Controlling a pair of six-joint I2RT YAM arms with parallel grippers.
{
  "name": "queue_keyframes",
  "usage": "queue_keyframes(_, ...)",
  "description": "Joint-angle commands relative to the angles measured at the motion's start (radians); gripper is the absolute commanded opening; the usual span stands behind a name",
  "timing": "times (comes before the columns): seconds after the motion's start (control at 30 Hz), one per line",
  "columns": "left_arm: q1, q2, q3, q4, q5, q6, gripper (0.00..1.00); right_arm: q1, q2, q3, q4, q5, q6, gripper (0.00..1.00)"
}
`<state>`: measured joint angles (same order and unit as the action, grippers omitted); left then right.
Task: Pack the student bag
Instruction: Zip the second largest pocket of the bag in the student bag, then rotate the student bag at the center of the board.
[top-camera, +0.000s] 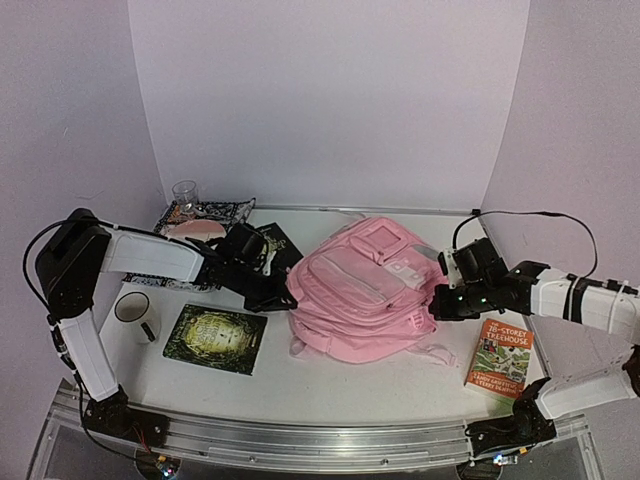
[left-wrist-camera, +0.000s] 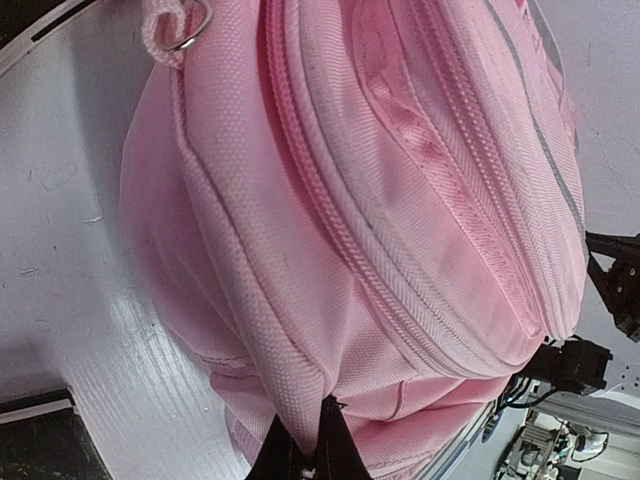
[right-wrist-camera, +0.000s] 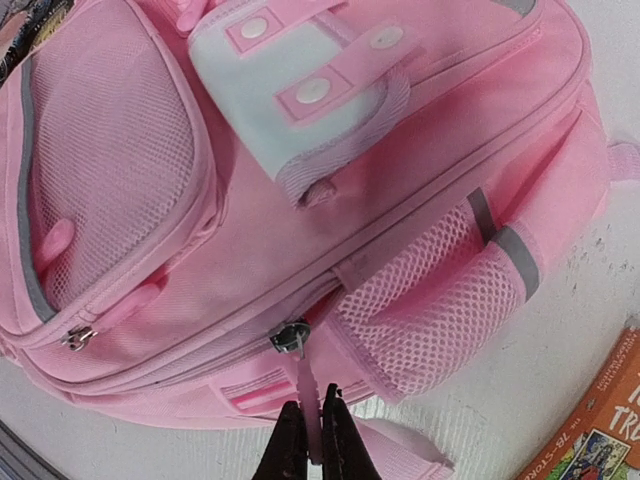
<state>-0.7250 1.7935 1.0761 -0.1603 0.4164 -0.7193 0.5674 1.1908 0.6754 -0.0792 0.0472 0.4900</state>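
The student bag (top-camera: 365, 290) lies flat in the middle of the table, pale pink, with its front pockets facing up. My left gripper (top-camera: 284, 296) is at its left side. In the left wrist view this gripper (left-wrist-camera: 305, 458) is shut on a fold of the student bag (left-wrist-camera: 330, 200) fabric. My right gripper (top-camera: 438, 301) is at the bag's right side, beside a mesh pocket (right-wrist-camera: 440, 300). There the right gripper (right-wrist-camera: 312, 442) is shut on the pink zipper pull (right-wrist-camera: 306, 385), which hangs from a metal slider (right-wrist-camera: 290, 338).
A dark green book (top-camera: 215, 338) and a white mug (top-camera: 135, 310) lie left of the bag. An orange book (top-camera: 500, 358) lies at the right. A black book (top-camera: 281, 244), a patterned tray (top-camera: 225, 212) and a glass (top-camera: 185, 192) stand at the back left.
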Motion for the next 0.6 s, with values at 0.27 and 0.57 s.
queue_keyframes(0.27,0.064,-0.110,-0.006,-0.176,-0.122,0.143,0.00,-0.131,0.074,0.030,-0.079,0.321,0.003,0.00)
queue_keyframes(0.57,0.030,-0.098,0.022,-0.162,-0.073,0.145,0.00,-0.146,0.241,0.143,0.047,0.248,-0.091,0.00)
